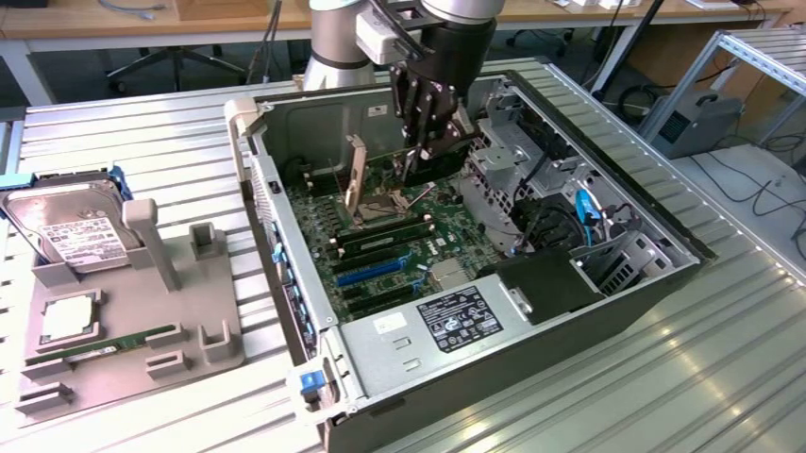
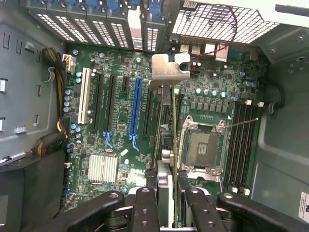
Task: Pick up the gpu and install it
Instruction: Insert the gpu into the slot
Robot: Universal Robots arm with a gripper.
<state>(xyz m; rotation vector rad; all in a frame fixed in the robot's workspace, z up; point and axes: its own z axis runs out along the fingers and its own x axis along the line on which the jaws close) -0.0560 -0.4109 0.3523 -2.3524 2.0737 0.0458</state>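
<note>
Starting at the exterior view's left, a gray holder tray point(image 1: 126, 370) lies on the slatted metal table point(image 1: 164, 142). It carries a silver hard drive point(image 1: 70, 226) propped at its far end, a square processor chip point(image 1: 70, 321) and a narrow green RAM stick point(image 1: 120, 342). Just beside the tray stands the open computer case point(image 1: 260, 179), its motherboard point(image 1: 377, 241) exposed. Over the middle of that board the arm reaches down into the case. Its gripper point(image 1: 428, 140) is clamped on the gpu point(image 1: 436, 168), which hangs upright as a thin dark blade beside the CPU socket point(image 1: 377, 203). In the wrist view the gripper point(image 2: 169, 193) pinches the gpu point(image 2: 166, 140) from both sides. The card runs edge-on away from the fingers point(image 2: 145, 205) to its silver bracket point(image 2: 169, 72) near the case's rear grille. It lies between the long blue slot point(image 2: 136, 106) and the open CPU socket point(image 2: 200, 147). I cannot tell whether its lower edge touches the board. Toward the exterior view's right sit the drive cage point(image 1: 511, 156), a blue cable point(image 1: 583, 212) and the labelled power supply point(image 1: 460, 319).
</note>
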